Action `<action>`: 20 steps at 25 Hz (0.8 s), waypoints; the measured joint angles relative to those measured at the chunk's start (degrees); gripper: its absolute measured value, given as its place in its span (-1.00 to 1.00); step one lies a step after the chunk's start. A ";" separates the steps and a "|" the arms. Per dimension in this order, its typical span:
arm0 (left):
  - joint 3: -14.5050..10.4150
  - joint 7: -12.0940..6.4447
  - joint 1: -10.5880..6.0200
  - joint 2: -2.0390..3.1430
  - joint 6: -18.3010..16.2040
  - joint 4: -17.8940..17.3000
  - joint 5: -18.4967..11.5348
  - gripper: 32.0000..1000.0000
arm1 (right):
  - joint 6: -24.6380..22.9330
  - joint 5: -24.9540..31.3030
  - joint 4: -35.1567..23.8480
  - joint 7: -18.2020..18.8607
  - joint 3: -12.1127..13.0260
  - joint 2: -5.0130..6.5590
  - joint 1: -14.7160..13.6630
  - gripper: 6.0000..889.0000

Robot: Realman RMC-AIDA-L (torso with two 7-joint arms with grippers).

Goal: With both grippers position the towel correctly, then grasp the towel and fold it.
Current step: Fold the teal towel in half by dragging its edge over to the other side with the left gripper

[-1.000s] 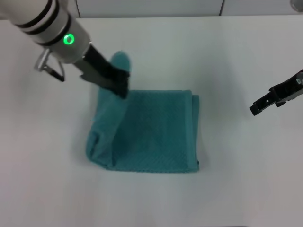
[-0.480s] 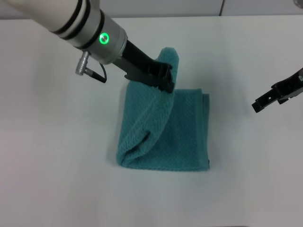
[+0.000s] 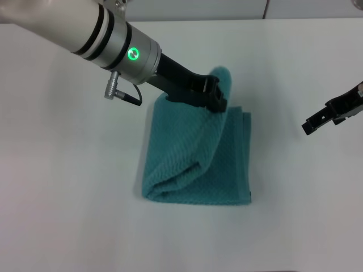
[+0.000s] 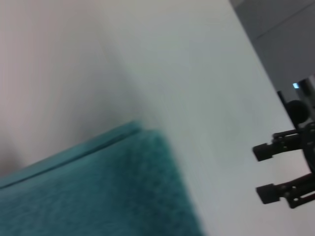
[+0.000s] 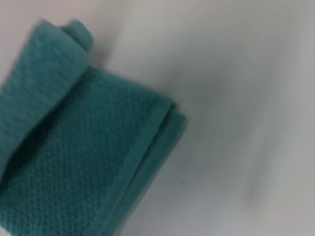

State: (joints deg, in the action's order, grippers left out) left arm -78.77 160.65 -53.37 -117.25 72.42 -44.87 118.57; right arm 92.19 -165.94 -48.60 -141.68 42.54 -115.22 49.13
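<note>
One white worktop point(image 3: 68, 187) carries the teal, waffle-woven towel point(image 3: 187, 170), folded in layers at its middle. Left gripper point(image 3: 218, 97) pinches the towel's far corner, lifted and curled over. Right gripper point(image 3: 317, 120) hovers well apart at the right; the left wrist view shows its fingers point(image 4: 270, 150) spread, holding nothing.
</note>
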 joint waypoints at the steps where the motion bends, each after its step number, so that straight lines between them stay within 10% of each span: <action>1: 0.09 -0.71 0.00 0.06 0.15 0.39 -0.98 -0.75 | 0.00 0.00 0.00 0.00 0.00 0.00 0.00 0.92; 7: 0.20 -2.13 0.12 0.18 0.31 1.03 -2.97 -0.66 | 0.00 0.00 0.00 0.00 0.00 0.00 -0.02 0.92; 20: 1.25 -0.88 0.55 0.55 0.50 1.19 -1.20 0.31 | 0.04 0.00 0.00 0.06 0.00 0.00 -0.20 0.92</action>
State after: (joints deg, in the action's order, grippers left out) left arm -77.51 159.77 -52.82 -116.70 72.92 -43.68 117.38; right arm 92.24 -165.94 -48.60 -141.62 42.54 -115.22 48.93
